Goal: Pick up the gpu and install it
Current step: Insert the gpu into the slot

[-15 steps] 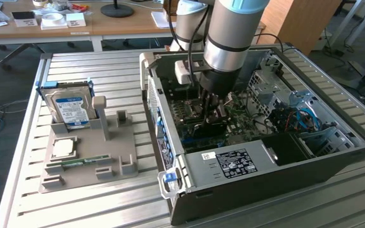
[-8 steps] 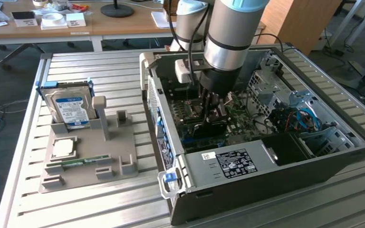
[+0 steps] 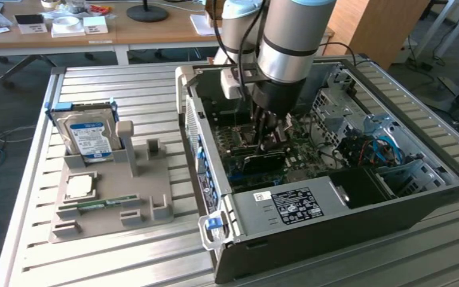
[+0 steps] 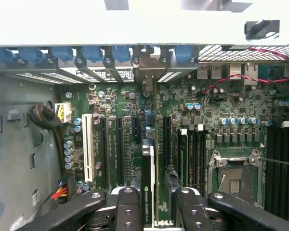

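Wooden desk (image 3: 134, 33) behind slatted metal table (image 3: 110, 84)

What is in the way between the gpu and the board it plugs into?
Nothing I can see. The jaws are part open around the gpu, which stands edge-on right over the motherboard, and no cable or part crosses between them. The red wires run off to one side. Whether it already touches a slot, I cannot tell.

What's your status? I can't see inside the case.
Gripper inside the case, at the gpu. Gpu on edge over the motherboard, bracket at rear panel. Nothing seen blocking it.
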Robot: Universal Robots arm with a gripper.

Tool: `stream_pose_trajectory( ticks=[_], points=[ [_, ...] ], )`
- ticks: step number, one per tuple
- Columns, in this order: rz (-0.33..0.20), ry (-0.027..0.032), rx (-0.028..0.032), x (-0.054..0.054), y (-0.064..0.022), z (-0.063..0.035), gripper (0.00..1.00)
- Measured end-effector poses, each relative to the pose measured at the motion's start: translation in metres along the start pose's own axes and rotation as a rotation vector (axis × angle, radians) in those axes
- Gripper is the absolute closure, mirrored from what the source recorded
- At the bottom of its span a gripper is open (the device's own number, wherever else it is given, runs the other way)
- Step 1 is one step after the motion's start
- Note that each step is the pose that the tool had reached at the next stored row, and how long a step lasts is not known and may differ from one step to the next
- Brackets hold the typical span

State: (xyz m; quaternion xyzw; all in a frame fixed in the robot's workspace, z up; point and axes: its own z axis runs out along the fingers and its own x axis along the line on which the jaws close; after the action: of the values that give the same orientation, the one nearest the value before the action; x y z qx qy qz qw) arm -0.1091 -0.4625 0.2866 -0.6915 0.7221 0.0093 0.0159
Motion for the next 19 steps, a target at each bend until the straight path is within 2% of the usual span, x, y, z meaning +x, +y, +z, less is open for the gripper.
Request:
stream_pose_trajectory(
  ticks=[14, 19],
  points=[
    [0.000, 0.0000, 0.0000, -0.001, -0.0005, -0.0272, 0.66],
    [0.000, -0.0003, 0.0001, -0.001, -0.0005, -0.0306, 0.66]
  ],
)
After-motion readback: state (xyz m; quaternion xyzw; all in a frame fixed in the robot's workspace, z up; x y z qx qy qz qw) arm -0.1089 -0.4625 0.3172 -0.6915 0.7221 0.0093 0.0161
